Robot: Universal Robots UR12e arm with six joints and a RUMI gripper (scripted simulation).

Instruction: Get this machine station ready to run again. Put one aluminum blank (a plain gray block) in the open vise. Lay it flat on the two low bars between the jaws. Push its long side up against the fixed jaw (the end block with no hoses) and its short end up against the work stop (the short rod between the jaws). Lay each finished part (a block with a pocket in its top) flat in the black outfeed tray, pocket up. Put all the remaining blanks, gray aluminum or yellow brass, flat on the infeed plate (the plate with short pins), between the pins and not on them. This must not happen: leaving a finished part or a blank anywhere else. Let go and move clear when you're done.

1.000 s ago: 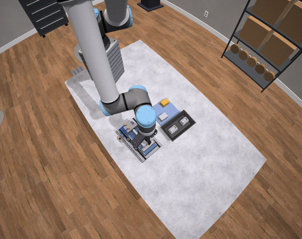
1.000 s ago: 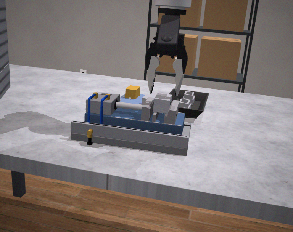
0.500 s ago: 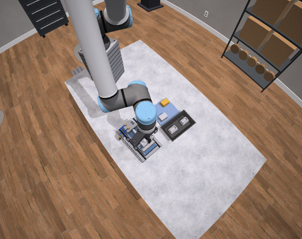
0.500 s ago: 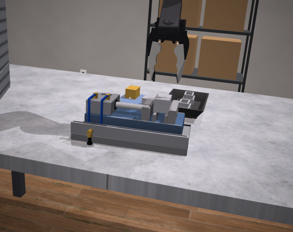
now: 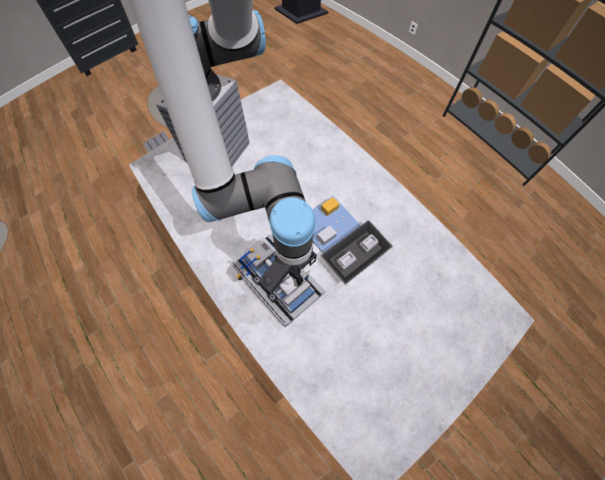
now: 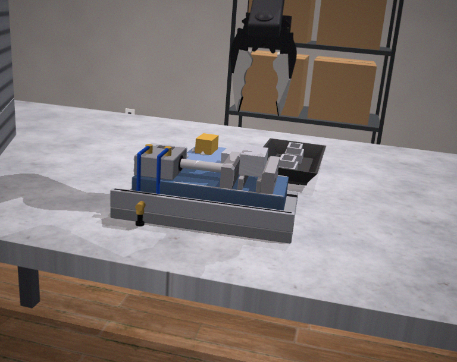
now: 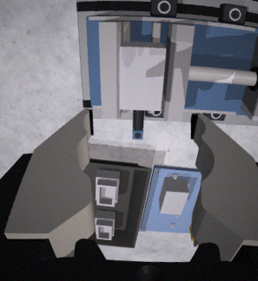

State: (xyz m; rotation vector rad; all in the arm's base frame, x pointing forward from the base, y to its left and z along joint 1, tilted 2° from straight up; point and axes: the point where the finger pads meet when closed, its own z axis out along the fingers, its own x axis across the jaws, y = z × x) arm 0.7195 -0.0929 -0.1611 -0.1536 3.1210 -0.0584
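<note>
My gripper (image 6: 259,108) (image 7: 142,113) (image 5: 296,282) hangs open and empty, well above the vise (image 6: 204,193) (image 5: 302,304). A gray blank (image 7: 140,78) (image 6: 252,159) lies flat between the jaws, its long side at the fixed jaw (image 7: 107,69) (image 6: 271,173) and its short end at the work stop (image 7: 137,126). Two finished parts (image 6: 294,148) (image 6: 288,160) (image 7: 107,188) (image 7: 104,225) (image 5: 367,243) (image 5: 347,259) lie pocket up in the black outfeed tray (image 6: 315,157) (image 5: 380,245) (image 7: 131,199). A gray blank (image 5: 326,232) (image 7: 175,200) and a yellow brass blank (image 5: 330,206) (image 6: 206,142) sit on the blue infeed plate (image 5: 350,218) (image 7: 155,217).
The vise's moving jaw (image 7: 176,69) with its rod (image 7: 222,78) and blue hoses (image 6: 138,169) lies toward the arm's base. A ribbed gray pedestal (image 5: 230,122) carries the arm. A shelf rack with boxes (image 6: 341,88) stands behind the table.
</note>
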